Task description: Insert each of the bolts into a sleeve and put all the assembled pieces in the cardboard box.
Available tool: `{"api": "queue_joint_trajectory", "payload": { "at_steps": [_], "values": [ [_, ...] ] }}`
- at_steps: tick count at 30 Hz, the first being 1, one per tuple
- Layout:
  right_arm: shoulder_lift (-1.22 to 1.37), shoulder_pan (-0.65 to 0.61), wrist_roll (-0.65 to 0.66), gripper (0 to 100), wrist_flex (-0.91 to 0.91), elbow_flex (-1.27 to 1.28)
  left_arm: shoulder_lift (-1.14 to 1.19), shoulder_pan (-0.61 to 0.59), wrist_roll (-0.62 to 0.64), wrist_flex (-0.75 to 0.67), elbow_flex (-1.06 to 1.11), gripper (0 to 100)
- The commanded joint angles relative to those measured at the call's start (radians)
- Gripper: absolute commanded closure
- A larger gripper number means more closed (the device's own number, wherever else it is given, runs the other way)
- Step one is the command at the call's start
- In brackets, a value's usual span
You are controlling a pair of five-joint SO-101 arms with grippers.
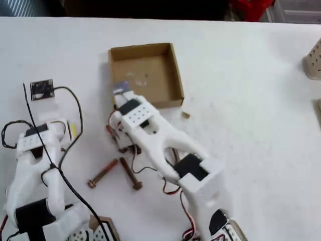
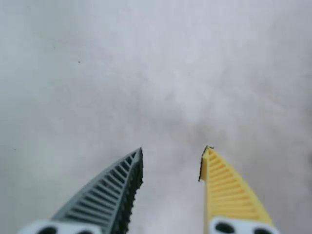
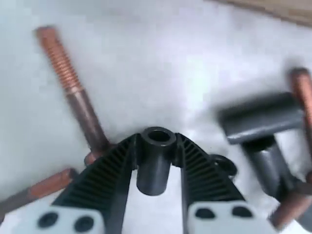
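Note:
In the right wrist view my right gripper (image 3: 156, 146) is shut on a black sleeve (image 3: 155, 163), held upright with its bore showing. Behind it a copper bolt (image 3: 73, 92) lies on the white table, and a second bolt (image 3: 41, 187) lies beside one finger. Two more black sleeves (image 3: 261, 117) (image 3: 268, 163) lie off to the side with another bolt (image 3: 303, 95). From above, the right arm (image 1: 150, 133) reaches toward the cardboard box (image 1: 145, 73), with two bolts (image 1: 103, 172) (image 1: 130, 174) beside it. My left gripper (image 2: 170, 156) is open over bare table.
A black circuit board (image 1: 41, 89) with a trailing cable lies at the far left, behind the left arm (image 1: 35, 165). A small tan scrap (image 1: 185, 115) sits by the box's near corner. A perforated block (image 1: 313, 60) stands at the right edge. The table's right half is open.

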Motion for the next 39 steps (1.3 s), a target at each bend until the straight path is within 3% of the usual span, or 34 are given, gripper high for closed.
{"api": "queue_joint_trajectory", "payload": {
  "at_steps": [1, 9, 16, 25, 39],
  "values": [
    [-0.012, -0.065, 0.080, 93.8, 0.065, -0.048, -0.041, 0.007, -0.006, -0.017, -0.006, 78],
    [-0.012, -0.053, 0.169, 85.4, 0.143, -0.069, -0.041, 0.007, -0.006, -0.015, -0.005, 78],
    [-0.153, -0.051, 0.176, 85.4, 0.150, 0.003, -0.041, 0.007, -0.006, -0.015, -0.005, 78],
    [-0.312, -0.051, 0.178, 85.4, -0.079, 0.273, -0.041, 0.007, -0.006, -0.015, -0.005, 78],
    [-0.205, -0.051, 0.219, 88.7, -0.194, 0.298, -0.041, 0.007, -0.006, -0.015, -0.005, 78]
  ]
}}
